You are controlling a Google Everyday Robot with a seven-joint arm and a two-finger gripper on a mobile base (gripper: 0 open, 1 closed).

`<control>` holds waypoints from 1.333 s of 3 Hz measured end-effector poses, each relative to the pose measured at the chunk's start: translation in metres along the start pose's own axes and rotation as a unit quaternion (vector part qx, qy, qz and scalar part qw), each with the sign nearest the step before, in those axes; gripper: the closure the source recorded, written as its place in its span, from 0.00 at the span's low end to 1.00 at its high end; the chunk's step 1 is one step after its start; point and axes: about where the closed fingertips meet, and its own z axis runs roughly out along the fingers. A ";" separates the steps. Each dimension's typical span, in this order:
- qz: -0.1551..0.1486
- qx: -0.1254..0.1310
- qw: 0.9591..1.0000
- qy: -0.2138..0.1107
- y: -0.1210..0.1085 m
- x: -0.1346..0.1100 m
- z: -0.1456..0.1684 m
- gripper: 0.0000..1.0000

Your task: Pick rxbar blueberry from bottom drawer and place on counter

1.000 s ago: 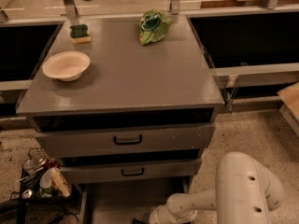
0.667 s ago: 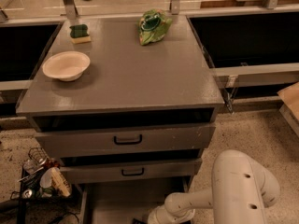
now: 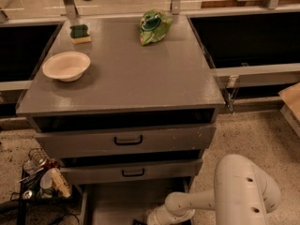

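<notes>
1. The worktop [image 3: 136, 74] looks the same as a second ago and carries no bar; placing is not yet begun.
2. The bottom drawer [image 3: 117, 200] stands open; the part of its floor in view shows no bar.
3. The arm [image 3: 243, 191] has shifted only a little, its wrist moving toward 10 o'clock, no deeper into the drawer; I judge the reach is almost done.
4. The end effector [image 3: 140, 221] sits at the lower edge of the view, mostly cut off; whether it is spread or pressed together I cannot tell.
5. The rxbar blueberry is not visible; probably it lies in the drawer near 6 o'clock of the end effector.
</notes>
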 end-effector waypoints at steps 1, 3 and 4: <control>-0.045 -0.038 0.998 -0.002 0.004 -0.001 0.007 0.00; -0.076 -0.068 0.995 0.002 0.009 -0.002 0.012 0.00; -0.070 -0.055 0.996 -0.001 0.008 -0.005 0.004 0.00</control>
